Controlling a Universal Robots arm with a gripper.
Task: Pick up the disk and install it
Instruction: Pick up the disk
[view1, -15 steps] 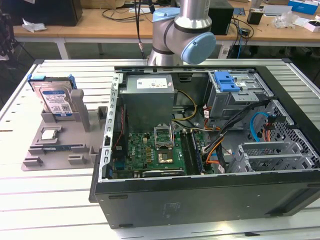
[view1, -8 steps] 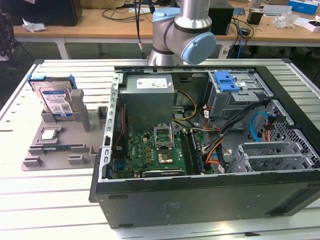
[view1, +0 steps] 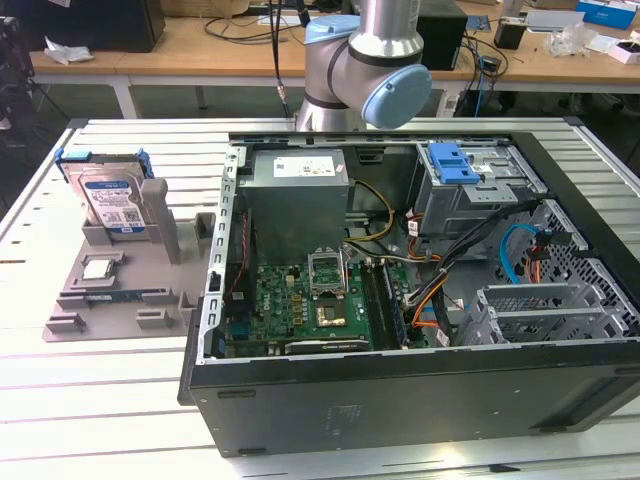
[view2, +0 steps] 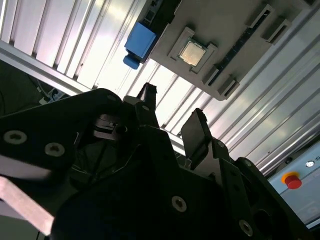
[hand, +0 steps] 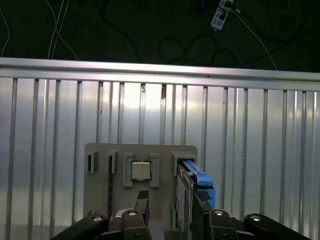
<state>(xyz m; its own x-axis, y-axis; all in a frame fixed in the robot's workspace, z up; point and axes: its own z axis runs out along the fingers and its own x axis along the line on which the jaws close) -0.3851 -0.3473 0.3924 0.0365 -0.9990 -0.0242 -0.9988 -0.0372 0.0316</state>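
We see the flat silver disk (view1: 112, 200), blue-framed, upright in a matte grey fixture (view1: 135, 282), upper left of the exterior view; in the first wrist view the black gripper (hand: 171, 196) is released and empty.

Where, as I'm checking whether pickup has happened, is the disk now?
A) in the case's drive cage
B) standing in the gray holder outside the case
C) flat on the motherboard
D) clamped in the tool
B: the disk stands on edge in the gray holder at the exterior view's left, outside the computer case.
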